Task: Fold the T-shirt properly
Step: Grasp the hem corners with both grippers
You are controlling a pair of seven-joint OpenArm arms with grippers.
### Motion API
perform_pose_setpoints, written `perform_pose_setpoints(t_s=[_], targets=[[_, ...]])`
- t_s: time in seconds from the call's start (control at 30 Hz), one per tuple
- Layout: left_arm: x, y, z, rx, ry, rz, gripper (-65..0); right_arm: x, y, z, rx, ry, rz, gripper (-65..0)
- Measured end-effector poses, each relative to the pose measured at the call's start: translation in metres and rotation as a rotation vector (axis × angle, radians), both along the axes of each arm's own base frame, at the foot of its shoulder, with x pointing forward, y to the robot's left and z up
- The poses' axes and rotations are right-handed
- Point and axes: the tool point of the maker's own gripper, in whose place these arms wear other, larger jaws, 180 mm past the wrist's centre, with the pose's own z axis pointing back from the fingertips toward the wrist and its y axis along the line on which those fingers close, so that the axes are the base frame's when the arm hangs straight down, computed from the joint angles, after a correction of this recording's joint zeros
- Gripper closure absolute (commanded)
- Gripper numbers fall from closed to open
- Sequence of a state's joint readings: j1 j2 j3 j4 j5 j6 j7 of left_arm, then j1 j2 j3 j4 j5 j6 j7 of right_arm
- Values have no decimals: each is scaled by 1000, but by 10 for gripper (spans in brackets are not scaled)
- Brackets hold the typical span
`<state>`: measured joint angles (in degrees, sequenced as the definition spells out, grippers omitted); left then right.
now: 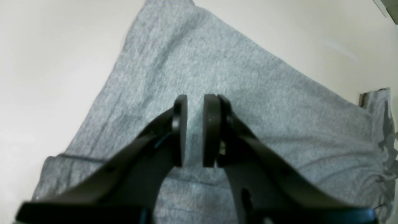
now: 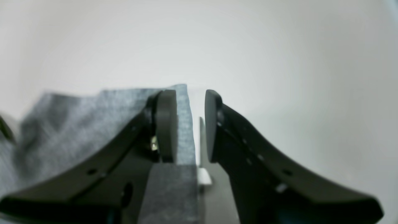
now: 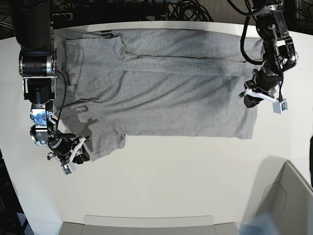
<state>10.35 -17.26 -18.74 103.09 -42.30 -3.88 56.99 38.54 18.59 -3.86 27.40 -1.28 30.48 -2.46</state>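
Overhead, the T-shirt (image 3: 161,93) lies spread on the white desk (image 3: 171,181), plain grey side up, its long axis running across the picture. A fold runs lengthwise along the far part, with another layer of cloth beyond it reaching the desk's back edge. No lettering shows on any visible face. One short sleeve (image 3: 105,139) sticks out toward the near side, at the end where the right arm works.

The right gripper (image 3: 73,155) sits low at that sleeve's outer edge. Its wrist view shows the jaws slightly apart, one finger (image 2: 166,124) lying over the grey cloth (image 2: 77,124) and the other finger (image 2: 213,124) over bare desk, with a straight hem edge running between them. No cloth is actually pinched; the pads stand visibly apart.

The left gripper (image 3: 250,98) stands over the opposite end of the shirt, near its short edge. From its wrist camera the jaws stand a narrow gap apart above flat fabric (image 1: 217,71), gripping nothing visible, and whether the tips touch the cloth is unclear. A darker, rumpled patch at that view's right border (image 1: 387,140) is cut off and hard to identify.

Cables (image 3: 186,7) crowd behind the desk, and a pale bin corner (image 3: 293,196) is cropped by the frame at the near side.
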Motion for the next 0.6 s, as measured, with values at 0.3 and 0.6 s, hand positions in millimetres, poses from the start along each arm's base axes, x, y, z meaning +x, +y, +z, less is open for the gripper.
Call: perform_pose_setpoints(t_s=[0.3,0.6], targets=[[0,-1,-1,-5,1,3,-88,9,14,30,1,-89,53,-150],[-1,-3,-4,-16,8,6,-88,5,29,15,56,-23,35,-152]])
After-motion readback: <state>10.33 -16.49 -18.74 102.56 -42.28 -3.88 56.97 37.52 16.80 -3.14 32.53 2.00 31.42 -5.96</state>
